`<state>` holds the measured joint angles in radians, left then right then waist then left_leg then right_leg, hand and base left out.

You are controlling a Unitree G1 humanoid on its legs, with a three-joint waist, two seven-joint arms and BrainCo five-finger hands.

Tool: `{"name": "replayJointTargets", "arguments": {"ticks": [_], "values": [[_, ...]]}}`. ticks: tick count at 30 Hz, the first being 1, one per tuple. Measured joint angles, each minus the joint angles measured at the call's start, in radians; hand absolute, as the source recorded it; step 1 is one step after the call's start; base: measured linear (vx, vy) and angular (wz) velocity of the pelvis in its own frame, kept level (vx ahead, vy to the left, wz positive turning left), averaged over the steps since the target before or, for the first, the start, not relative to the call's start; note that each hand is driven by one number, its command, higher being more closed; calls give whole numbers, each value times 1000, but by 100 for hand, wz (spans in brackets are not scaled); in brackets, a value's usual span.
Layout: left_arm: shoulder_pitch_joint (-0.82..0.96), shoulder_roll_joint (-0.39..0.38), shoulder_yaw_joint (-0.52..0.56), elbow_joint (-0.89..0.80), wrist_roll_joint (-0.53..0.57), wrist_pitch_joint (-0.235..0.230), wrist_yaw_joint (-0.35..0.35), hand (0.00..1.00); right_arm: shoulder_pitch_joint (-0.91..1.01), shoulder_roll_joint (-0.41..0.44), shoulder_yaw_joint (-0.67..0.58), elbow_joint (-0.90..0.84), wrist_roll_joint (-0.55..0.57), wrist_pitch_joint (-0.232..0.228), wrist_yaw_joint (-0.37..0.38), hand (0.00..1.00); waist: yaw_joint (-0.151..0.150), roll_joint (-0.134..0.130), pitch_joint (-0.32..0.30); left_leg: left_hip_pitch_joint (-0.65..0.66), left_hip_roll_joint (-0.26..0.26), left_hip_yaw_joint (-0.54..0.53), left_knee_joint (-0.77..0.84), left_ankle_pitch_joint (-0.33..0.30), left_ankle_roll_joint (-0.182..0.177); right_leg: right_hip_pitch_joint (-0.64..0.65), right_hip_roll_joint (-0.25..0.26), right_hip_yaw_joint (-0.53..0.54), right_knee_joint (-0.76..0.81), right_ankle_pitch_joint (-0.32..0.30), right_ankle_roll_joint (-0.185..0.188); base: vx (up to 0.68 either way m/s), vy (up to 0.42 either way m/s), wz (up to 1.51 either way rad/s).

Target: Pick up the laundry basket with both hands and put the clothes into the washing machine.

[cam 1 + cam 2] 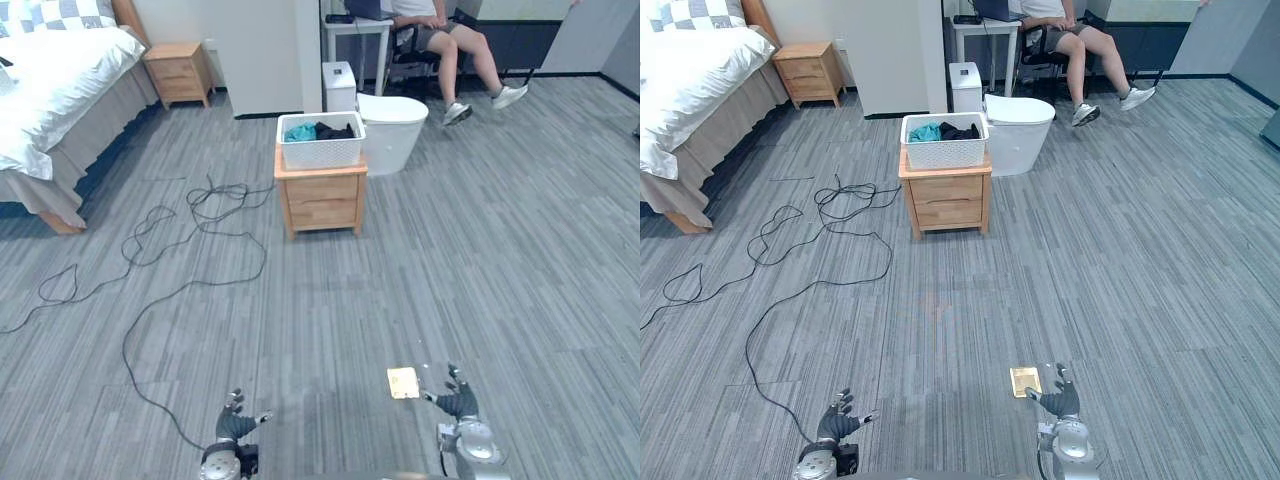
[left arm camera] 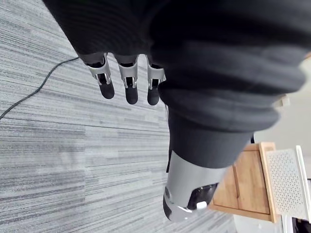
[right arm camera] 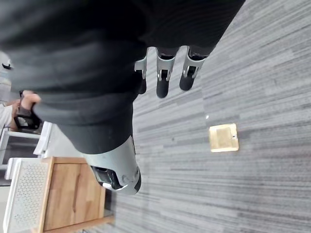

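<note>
Now, left hand (image 1: 232,425): low at your near left, over the grey floor (image 1: 500,260). Its fingers (image 2: 129,87) are straight and slightly spread, holding nothing.
right hand (image 1: 460,404): low at your near right. Its fingers (image 3: 164,80) are straight in a row with small gaps, and nothing sits between them and the thumb.
laundry basket (image 1: 320,141): white and perforated, well ahead of both sets of fingers and roughly between them, well apart from either.
clothes (image 1: 318,131): you have a teal piece and a dark piece, both lying inside the basket.
surface (image 1: 320,173): the top of a light wooden nightstand with a drawer front. The basket stands upright on it.
white toilet-like fixture (image 1: 392,128): just behind the basket, toward your right fingers' side. I cannot tell whether it touches the nightstand.
brass floor plate (image 1: 403,382): set in the floor just beside your right fingers, on the side toward the left ones.
bed (image 1: 60,80): far ahead, beyond your left fingers, with a second nightstand (image 1: 178,72) beside it.
person (image 1: 450,45): seated far beyond the basket, past your right fingers.
</note>
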<state>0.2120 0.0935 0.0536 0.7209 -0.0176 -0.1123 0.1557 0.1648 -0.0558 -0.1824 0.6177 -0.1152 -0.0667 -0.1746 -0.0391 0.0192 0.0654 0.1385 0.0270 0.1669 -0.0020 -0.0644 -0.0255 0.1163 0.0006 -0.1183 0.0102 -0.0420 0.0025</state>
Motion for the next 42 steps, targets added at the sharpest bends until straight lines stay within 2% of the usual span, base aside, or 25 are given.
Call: {"name": "replayJointTargets", "arguments": {"ticks": [7, 10, 19, 21, 24, 26, 27, 28, 29, 30, 31, 32, 33, 34, 35, 37, 38, 40, 41, 42], "values": [[7, 12, 42, 21, -11, 1, 0, 0, 0, -15, -65, 42, 28, 8, 0, 0, 1, -11, 0, -5, -11, -1, -77, 42, 4, -25, -1, -16, -39, 25, 4, -72, -17, 4], [7, 12, 73, 21, -11, 1, 0, 0, -1, -15, -97, 45, 49, 9, -1, 0, 1, -15, -1, -13, -12, -4, -86, 46, 5, -31, -2, -18, -41, 28, 1, 33, -7, 1], [2, 9, 75, -18, -14, 9, 1, 0, -29, -6, -147, 46, 88, 11, -40, 0, 1, -28, 6, -29, -15, -14, -87, 49, 10, -37, -5, -39, -49, 23, 8, 54, -6, 6], [3, 9, 75, -41, -23, 9, 2, 0, -56, 4, -169, 46, 96, 11, -42, 0, 2, -28, 12, -57, -13, -4, -65, 31, 16, -59, -5, -25, -46, 23, 9, -10, 0, -9], [5, 6, 76, -62, -50, 10, 5, 0, -89, 8, -174, 46, 98, 14, -44, 0, 18, -26, 28, -107, -9, 28, 15, -14, 22, -92, -8, 4, -28, 17, 18, -22, -3, -34], [6, -13, 76, -93, -63, 10, 17, 0, -104, -5, -174, 46, 101, 20, -47, 0, 24, -4, 42, -153, -2, 46, 109, -78, 34, -142, -16, 28, 47, -24, 46, -1, 26, -32], [8, -18, 76, -103, -64, 10, 21, 0, -110, -8, -173, 46, 103, 23, -49, 0, 26, 1, 45, -166, -1, 55, 133, -101, 35, -162, -20, 38, 87, -47, 46, -3, 58, -23], [11, -19, 76, -126, -72, 10, 21, 0, -112, -10, -172, 46, 104, 32, -54, 0, 25, 5, 56, -183, -2, 59, 187, -144, 44, -207, -35, 39, 195, -108, 70, 5, 71, -16], [11, -16, 76, -139, -82, 9, 22, 0, -105, -9, -170, 46, 104, 35, -63, 0, 20, -2, 66, -192, -11, 59, 226, -186, 57, -255, -54, 34, 317, -155, 82, 14, 83, -17], [6, -15, 75, -140, -88, 9, 25, 0, -105, -10, -166, 46, 105, 36, -66, 0, 20, 5, 75, -191, -13, 59, 240, -201, 63, -286, -63, 29, 399, -163, 77, 27, 107, -14], [5, -10, 70, -144, -90, 9, 29, 0, -105, -11, -149, 46, 105, 39, -68, 0, 15, -3, 98, -176, -11, 54, 259, -224, 80, -373, -86, -8, 579, -164, 82, 113, 112, -8], [-1, 0, 67, -145, -91, 9, 35, 0, -103, -6, -134, 46, 105, 44, -68, 0, 5, 1, 108, -154, -13, 54, 263, -236, 87, -413, -103, -31, 663, -188, 76, 207, 116, -9], [2, 7, 60, -144, -91, 10, 44, 0, -102, -1, -117, 46, 105, 45, -68, 0, 1, -7, 124, -124, -8, 54, 261, -252, 91, -447, -108, -63, 673, -209, 53, 254, 77, -9], [1, 10, 58, -143, -92, 10, 45, 0, -100, -1, -110, 46, 105, 45, -67, 0, 2, -4, 129, -114, -5, 53, 259, -261, 89, -468, -107, -74, 658, -211, 51, 378, 47, -2], [-10, 12, 58, -143, -99, 11, 47, 0, -100, -8, -91, 46, 105, 46, -67, 0, -3, -9, 143, -80, 11, 46, 249, -268, 76, -511, -94, -96, 579, -203, 51, 361, 16, 22], [-39, 12, 57, -141, -101, 10, 48, 0, -95, -16, -91, 45, 105, 46, -69, 0, -8, 6, 163, -43, 27, 20, 226, -271, 66, -548, -71, -106, 450, -161, 59, 452, -29, 57], [-59, 9, 47, -141, -105, 9, 49, 0, -90, -24, -90, 44, 105, 46, -70, 0, -22, -1, 165, 1, 31, -18, 176, -271, 43, -580, -64, -104, 306, -74, 56, 553, -84, 84], [-64, 13, 35, -140, -106, 6, 57, 0, -86, -30, -81, 39, 104, 46, -73, 0, -33, -15, 164, 50, 30, -41, 154, -289, -2, -604, -67, -94, 265, 13, 20, 682, -160, 72], [-62, 4, 30, -127, -106, 6, 61, 0, -72, -37, -70, 29, 103, 46, -74, 0, -39, -19, 159, 81, 44, -56, 173, -303, -37, -618, -71, -88, 357, 95, -50, 775, -221, 34], [-56, -7, 27, -120, -107, 7, 61, 0, -85, -36, -63, 22, 98, 45, -72, 0, -34, 7, 158, 64, 70, -51, 243, -284, -81, -634, -64, -106, 454, 8, -63, 656, -211, 22]]}}
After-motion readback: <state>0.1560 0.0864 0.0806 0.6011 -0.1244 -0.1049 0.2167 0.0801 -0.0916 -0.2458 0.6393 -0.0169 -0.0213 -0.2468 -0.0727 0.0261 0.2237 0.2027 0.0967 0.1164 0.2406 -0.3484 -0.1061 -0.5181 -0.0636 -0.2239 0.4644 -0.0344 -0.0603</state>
